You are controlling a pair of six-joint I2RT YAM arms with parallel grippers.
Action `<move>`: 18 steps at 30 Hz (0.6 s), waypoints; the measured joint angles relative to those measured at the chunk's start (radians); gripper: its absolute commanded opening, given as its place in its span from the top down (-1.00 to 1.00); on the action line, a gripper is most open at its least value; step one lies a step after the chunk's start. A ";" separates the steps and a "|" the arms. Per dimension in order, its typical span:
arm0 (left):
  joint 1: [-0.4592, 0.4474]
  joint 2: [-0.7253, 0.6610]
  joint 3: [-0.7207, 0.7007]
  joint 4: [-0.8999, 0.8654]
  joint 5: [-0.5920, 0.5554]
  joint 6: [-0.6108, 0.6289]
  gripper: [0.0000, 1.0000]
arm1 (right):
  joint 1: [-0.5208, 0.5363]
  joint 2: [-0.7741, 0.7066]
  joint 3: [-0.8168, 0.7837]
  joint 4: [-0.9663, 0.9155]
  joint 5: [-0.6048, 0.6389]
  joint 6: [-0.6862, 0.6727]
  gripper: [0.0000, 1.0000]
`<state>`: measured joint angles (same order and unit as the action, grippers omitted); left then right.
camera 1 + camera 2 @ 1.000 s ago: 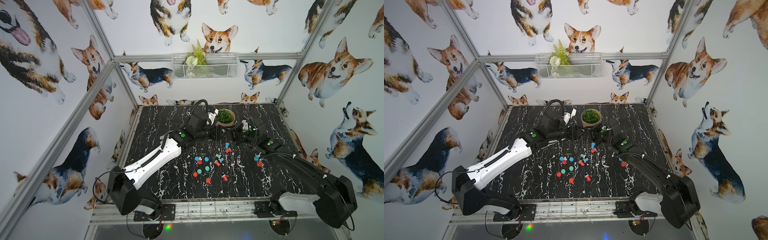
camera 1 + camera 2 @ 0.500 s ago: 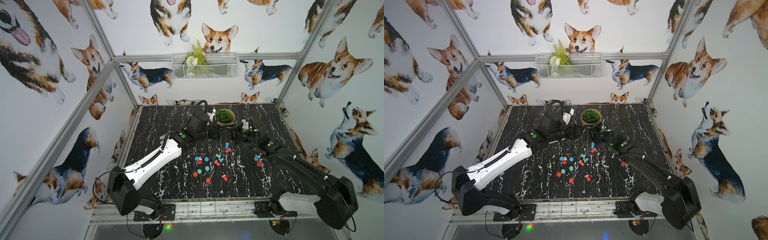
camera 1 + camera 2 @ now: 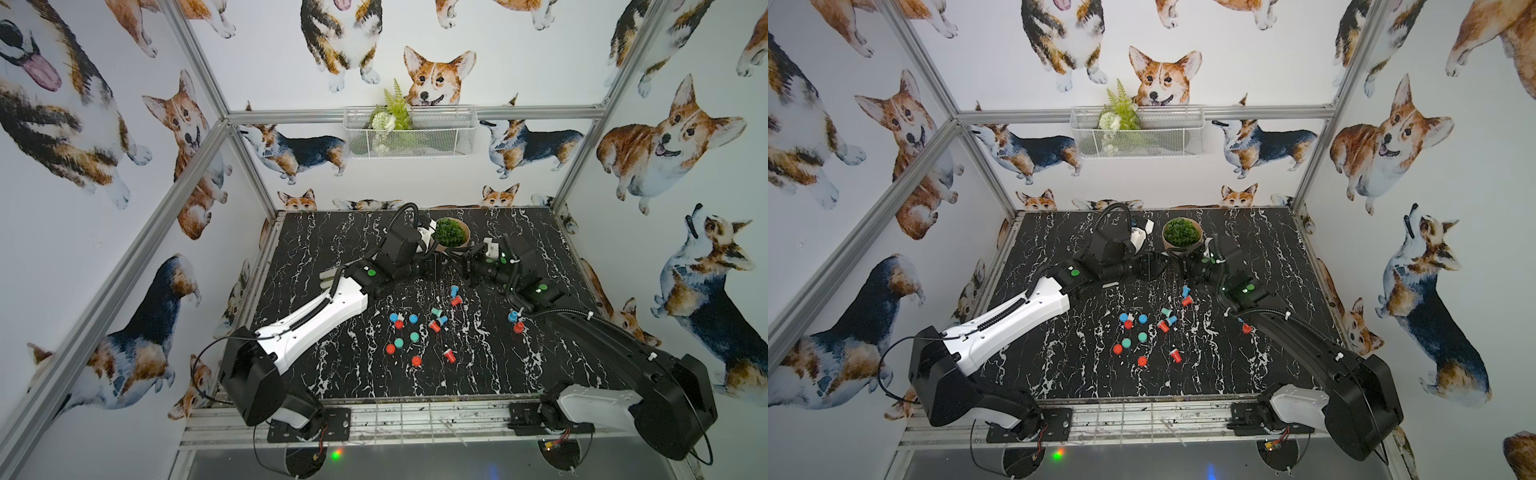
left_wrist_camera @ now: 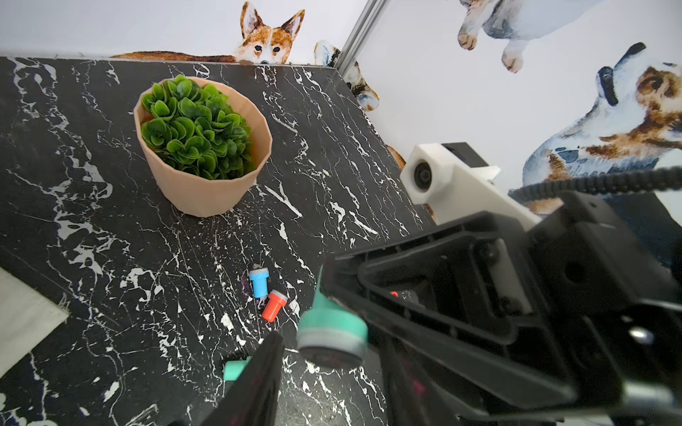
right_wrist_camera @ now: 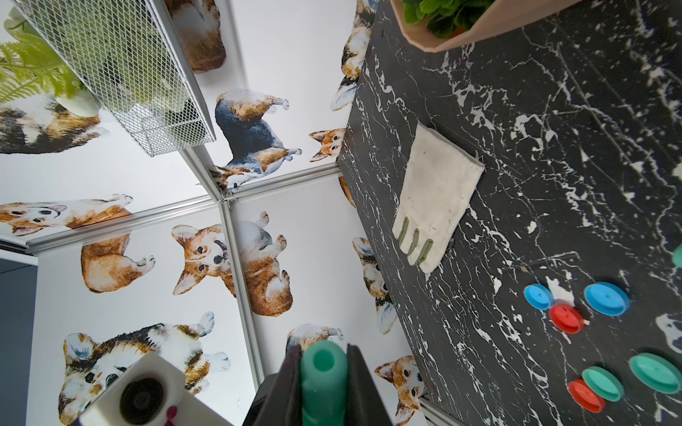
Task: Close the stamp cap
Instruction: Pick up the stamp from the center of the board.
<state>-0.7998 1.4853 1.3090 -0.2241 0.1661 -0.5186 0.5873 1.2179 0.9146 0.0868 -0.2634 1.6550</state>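
1. Okay, far left: cloth [image 5: 439, 191] lies flat on the table [image 4: 92, 166], not involved.
2. Teal caps [image 5: 655, 372] lie loose on the table among red and blue ones, well apart from the stamp.
3. Left gripper [image 3: 442, 266]: jaws apart, nothing in them. One finger [image 4: 264, 369] sits just beside the stamp head with a gap showing.
4. Teal stamp [image 4: 332, 332]: off the table, between the two grippers, near the plant pot [image 4: 206, 191]. Its dark face is bare, no cap on.
5. Right gripper [image 5: 324, 354]: clamped on the stamp's handle.
6. Risks:
   - Left fingers could nudge the head and twist the stamp in the right grip.
   - Pinching the bare face would smear ink.
   - The wrists are crowded, so they could knock each other or the pot.
   - With no cap in hand, closing can't happen yet.
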 measured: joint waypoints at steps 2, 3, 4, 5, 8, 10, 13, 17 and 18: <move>0.000 0.001 0.000 0.004 0.004 0.001 0.16 | 0.000 -0.002 -0.004 0.006 0.000 0.006 1.00; 0.000 0.002 0.000 0.006 0.004 0.002 0.18 | 0.000 -0.003 -0.006 0.010 0.000 0.012 1.00; 0.000 0.003 0.000 0.008 0.005 0.002 0.21 | 0.000 -0.005 -0.011 0.017 0.000 0.018 1.00; 0.000 0.004 0.000 0.008 0.008 0.002 0.24 | 0.000 -0.006 -0.014 0.020 0.000 0.023 1.00; 0.000 0.005 0.000 0.009 0.006 0.003 0.29 | 0.000 -0.007 -0.021 0.030 -0.001 0.030 1.00; 0.000 0.005 0.000 0.015 0.006 0.004 0.27 | 0.000 -0.010 -0.024 0.039 -0.001 0.037 1.00; 0.000 0.005 0.000 0.023 0.006 0.011 0.25 | 0.000 -0.014 -0.029 0.045 -0.003 0.042 1.00; 0.000 0.001 -0.002 0.032 0.003 0.026 0.17 | 0.000 -0.025 -0.035 0.055 -0.004 0.045 1.00; 0.000 -0.002 -0.005 0.036 0.000 0.030 0.17 | 0.000 -0.028 -0.037 0.058 -0.004 0.045 1.00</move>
<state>-0.8001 1.4834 1.3041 -0.1883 0.1661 -0.4889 0.5869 1.1900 0.8776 0.1448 -0.2676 1.7004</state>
